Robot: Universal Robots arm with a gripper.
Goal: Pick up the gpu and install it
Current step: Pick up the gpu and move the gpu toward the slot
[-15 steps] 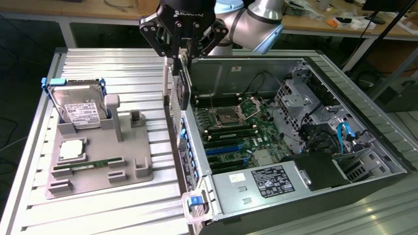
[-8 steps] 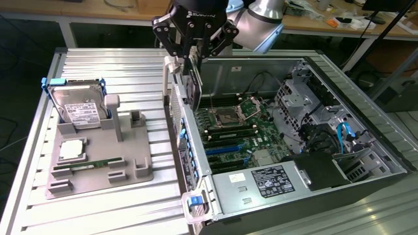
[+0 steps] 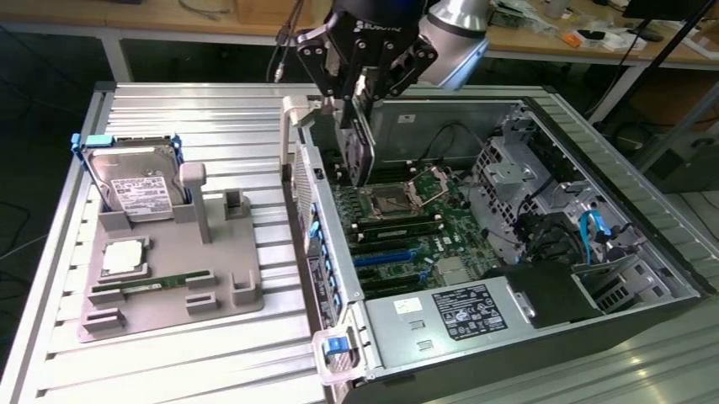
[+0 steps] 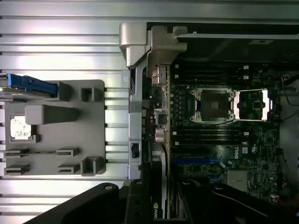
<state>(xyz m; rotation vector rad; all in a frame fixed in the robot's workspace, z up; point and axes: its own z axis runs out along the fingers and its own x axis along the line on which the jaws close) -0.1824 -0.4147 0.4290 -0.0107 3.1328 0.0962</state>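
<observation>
**We hold the gpu over the open computer**

On the exterior view's left sits the gray holder tray point(image 3: 168, 320). On it are the hard drive point(image 3: 135, 189), a square chip point(image 3: 124, 257) and the thin green memory stick point(image 3: 151, 286). We leave these alone.

Next comes the gripper point(image 3: 357, 99). Its jaws are pinching the gpu point(image 3: 357, 151) from both sides, near the card's top. The gpu hangs on its edge in the air, just inside the side wall of the computer case point(image 3: 663, 278) on the exterior view's left. It is above the motherboard point(image 3: 450, 244), close to the chip socket point(image 3: 399, 198). We think it is not in a slot yet.

To do this well, we think the card should stay straight up and not lean. Its bottom edge should line up with one of the blue slots point(image 3: 388, 257), and these lie well apart from where the card hangs now. The silvery end should face the case wall. A slow, soft push is best, because a crooked card can jam or bend. The black cables point(image 3: 460, 139) farther to the exterior view's right should stay out of the way.

The gpu looks thin, flat and dark, with a long shape. In the wrist view we see it from the top edge, with a small green mark point(image 4: 155, 212) on it.
</observation>
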